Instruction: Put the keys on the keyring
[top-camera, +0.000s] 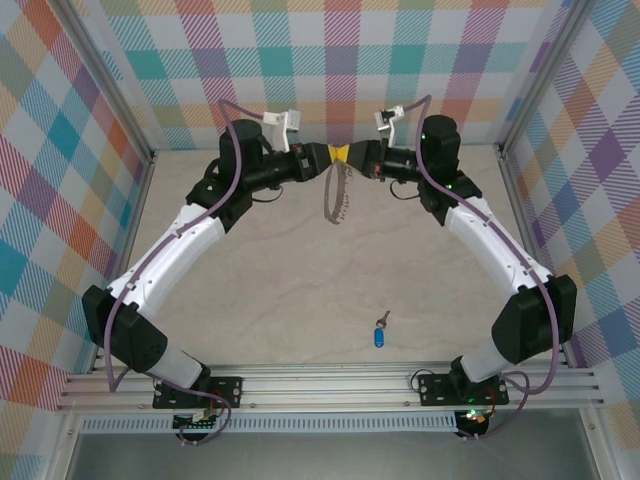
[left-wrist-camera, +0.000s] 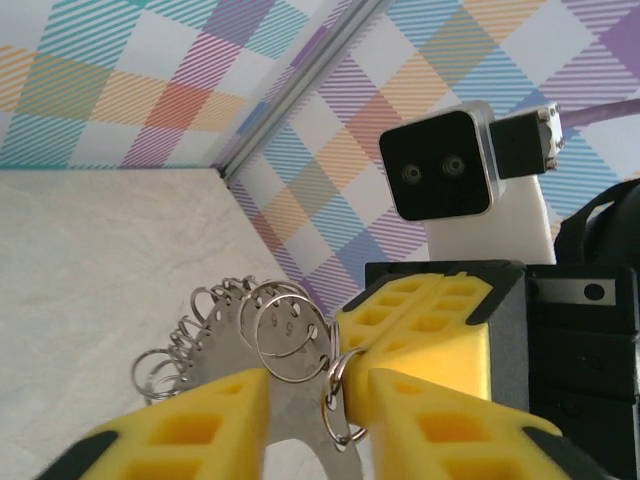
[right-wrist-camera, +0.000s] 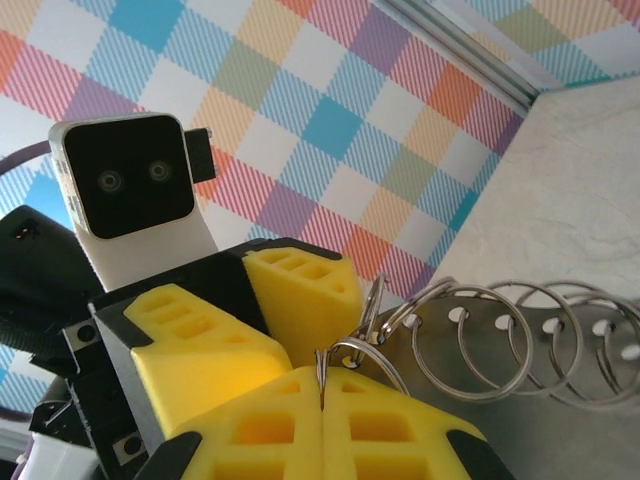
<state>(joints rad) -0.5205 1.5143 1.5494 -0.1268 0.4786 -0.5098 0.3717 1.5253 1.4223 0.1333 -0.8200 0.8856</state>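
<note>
The keyring (top-camera: 335, 198), a thin silver band fringed with small loops, hangs above the far middle of the table between both grippers. My right gripper (top-camera: 353, 157) is shut, and the right wrist view shows its yellow fingertips (right-wrist-camera: 322, 398) pinching one small loop of the keyring (right-wrist-camera: 520, 345). In the left wrist view my left gripper (left-wrist-camera: 318, 398) stands open. Its fingers sit apart on either side of the keyring's band (left-wrist-camera: 230, 345), facing the right gripper (left-wrist-camera: 400, 310). A tiny key (top-camera: 380, 335) with a blue head lies flat on the table near the front edge, far from both grippers.
Checked walls close in the beige table at the back and on both sides. A metal rail (top-camera: 330, 385) runs along the near edge, carrying both arm bases. Open tabletop lies between the hanging ring and the key.
</note>
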